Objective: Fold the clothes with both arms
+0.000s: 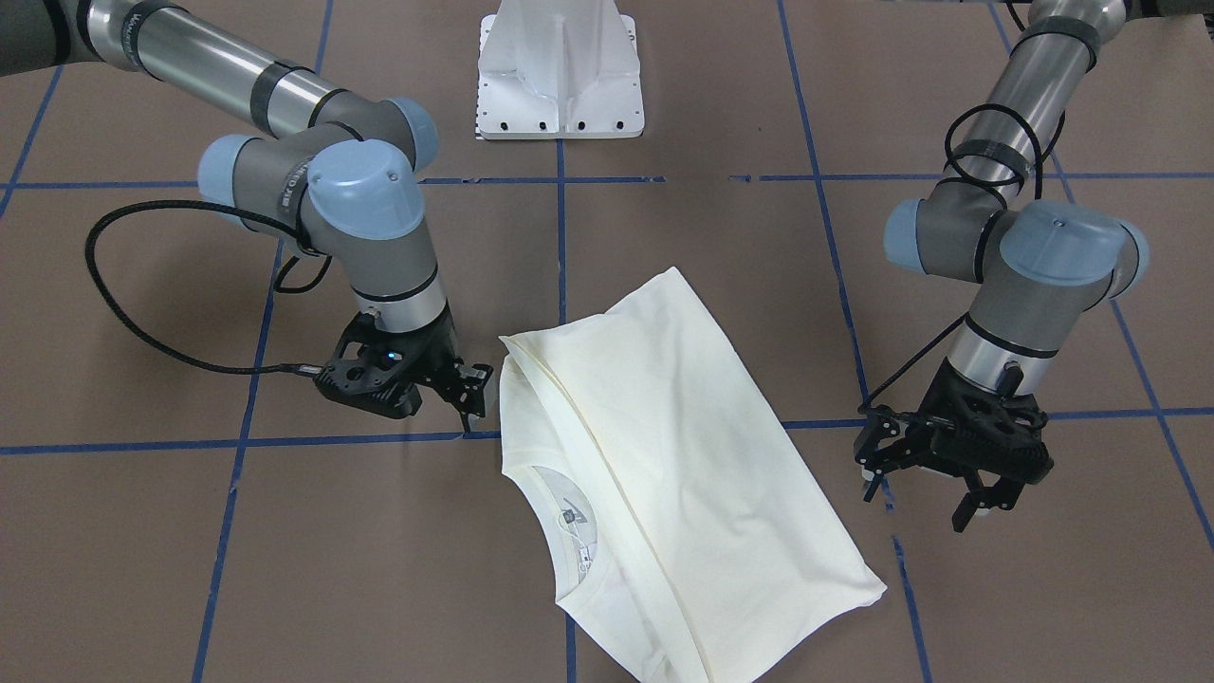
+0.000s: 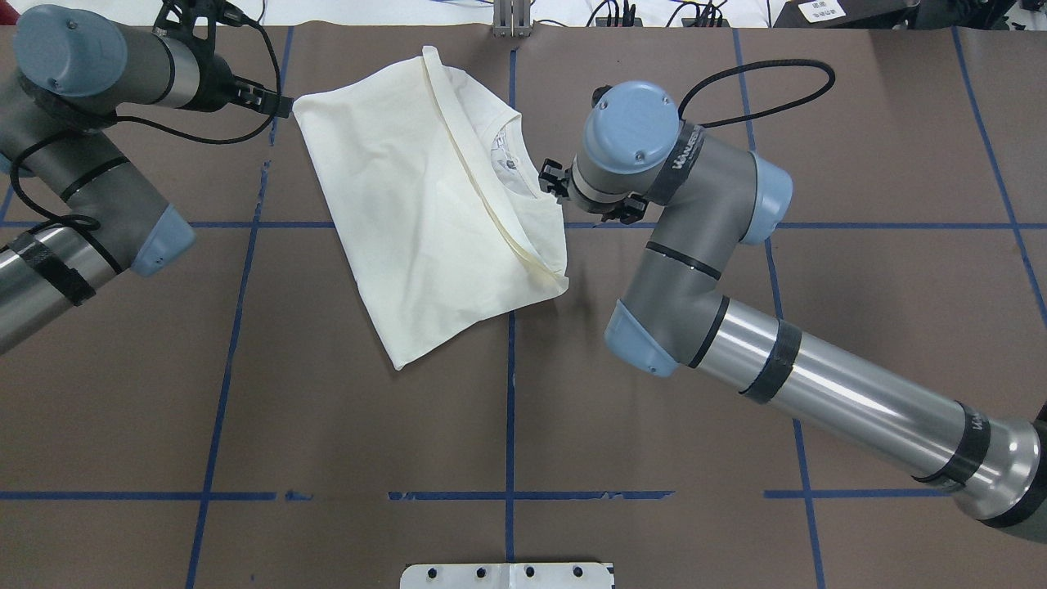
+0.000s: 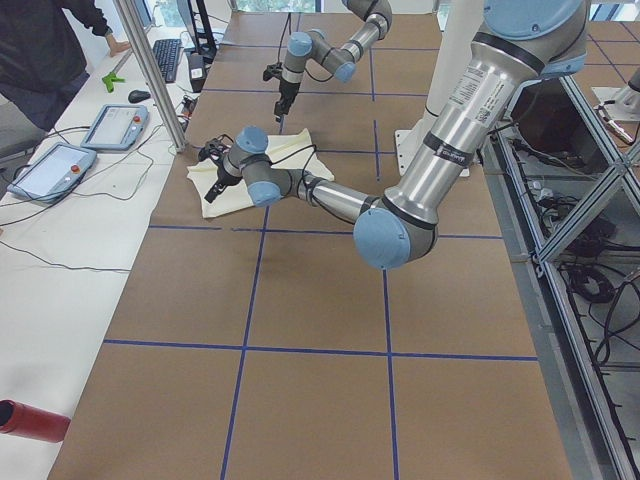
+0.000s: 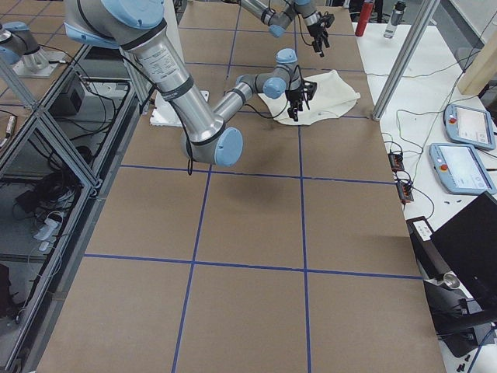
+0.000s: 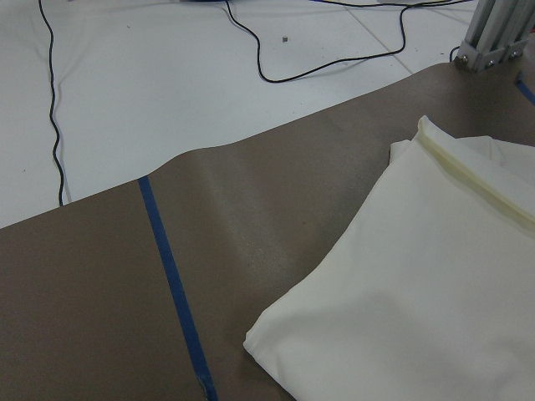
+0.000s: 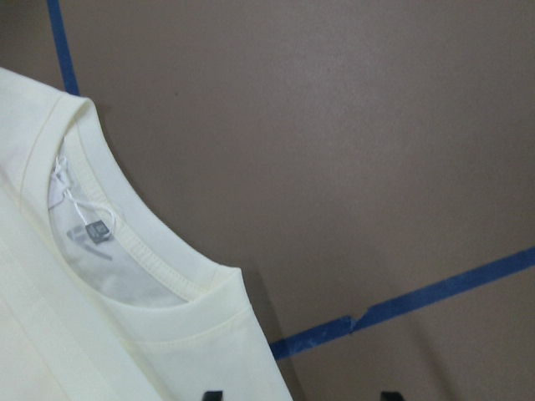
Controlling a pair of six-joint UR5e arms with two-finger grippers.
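Observation:
The cream shirt [image 1: 683,455] lies folded crosswise on the brown table, plain side up, with its collar and neck label [image 1: 574,531] showing; no print is visible. My right gripper [image 1: 471,403] hovers low just beside the shirt's shoulder corner, open and holding nothing. In the right wrist view two fingertips [image 6: 213,394] stand apart over the shirt's [image 6: 84,317] shoulder edge. My left gripper [image 1: 915,498] is open and empty, a short way off the shirt's long folded edge near a corner of the fold. The left wrist view shows that corner of the shirt [image 5: 418,317] but no fingers.
The white pedestal base [image 1: 560,76] stands at the robot's side of the table. Blue tape lines [image 1: 560,285] grid the brown surface. Past the table's far edge lie cables, teach pendants [image 4: 462,124] and a metal post [image 5: 493,42]. A keyboard is in view.

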